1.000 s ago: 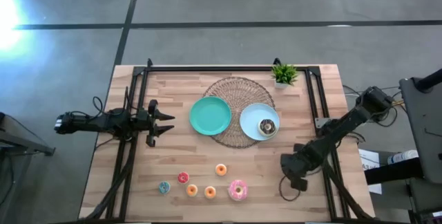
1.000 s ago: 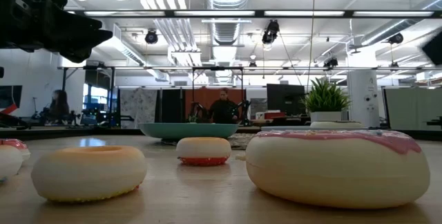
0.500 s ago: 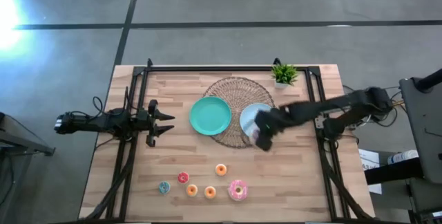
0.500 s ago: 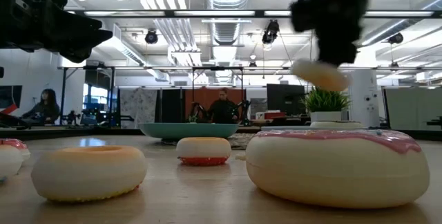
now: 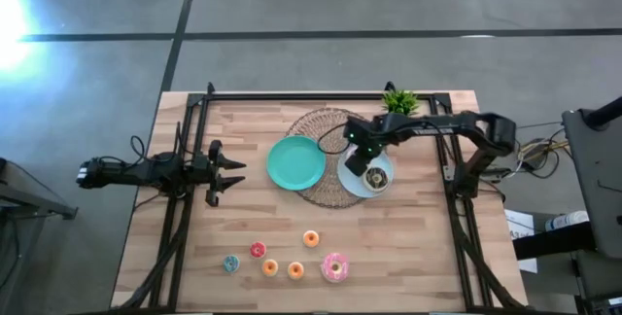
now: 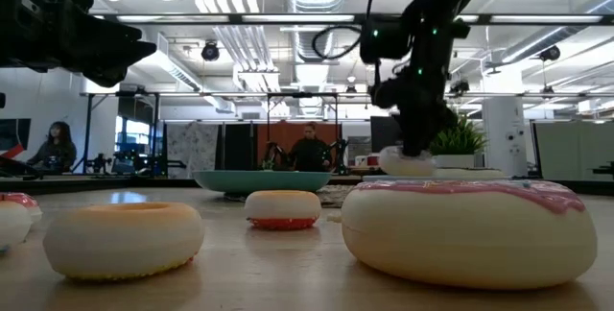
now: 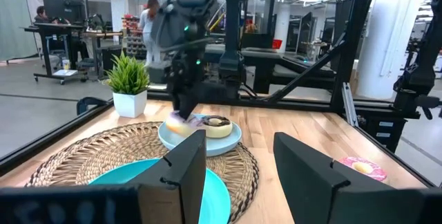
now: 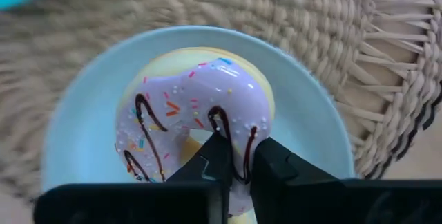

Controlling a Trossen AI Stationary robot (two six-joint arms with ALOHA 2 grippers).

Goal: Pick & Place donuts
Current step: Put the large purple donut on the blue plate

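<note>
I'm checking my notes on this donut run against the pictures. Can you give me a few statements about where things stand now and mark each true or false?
1. The right gripper is shut on the lilac sprinkled donut over the light-blue plate. True.
2. The chocolate donut lies on the teal plate. False: it lies on the light-blue plate; the teal plate shows no donut.
3. The left gripper holds a donut. False: it is open and empty, at the table's left side.
4. The pink donut lies on bare wood near the front edge. True.
5. The potted plant stands on the woven mat. False: it stands beside it.
</note>
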